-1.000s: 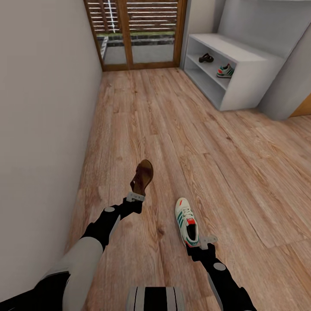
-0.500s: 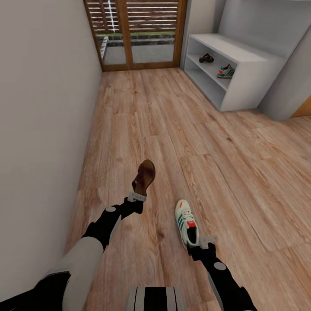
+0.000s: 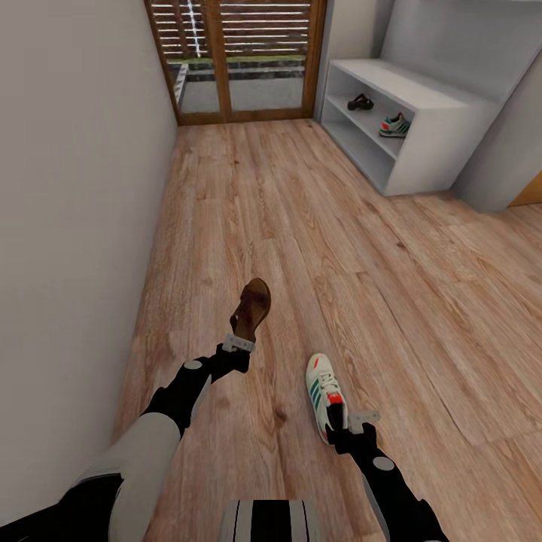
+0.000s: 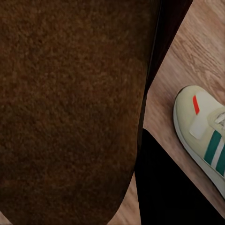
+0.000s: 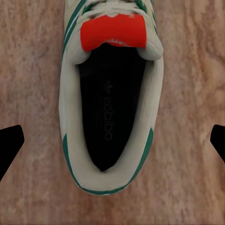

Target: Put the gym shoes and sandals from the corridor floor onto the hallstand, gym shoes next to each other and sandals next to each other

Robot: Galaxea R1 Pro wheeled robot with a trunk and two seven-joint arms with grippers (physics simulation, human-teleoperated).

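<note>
Wood-plank corridor floor (image 3: 316, 226), glass door at the far end, one sandal (image 3: 251, 309) clamped in the left gripper (image 3: 239, 342) above the floor, one gym shoe (image 3: 325, 395) lying on the floor between the spread fingers of the right gripper (image 3: 348, 423), one second sandal (image 3: 360, 101) and one second gym shoe (image 3: 394, 125) on the hallstand (image 3: 440, 113) shelves.

Ahead of me a wooden-framed glass door (image 3: 237, 60) closes off the far end of the passage, with slatted fencing (image 3: 248, 30) and a strip of green visible through the panes. A plain pale wall (image 3: 75, 196) runs along my left side all the way up to that door. Over on my right, a grey wall panel (image 3: 500, 150) stands, with a sliver of orange-brown board (image 3: 529, 192) at its foot.
</note>
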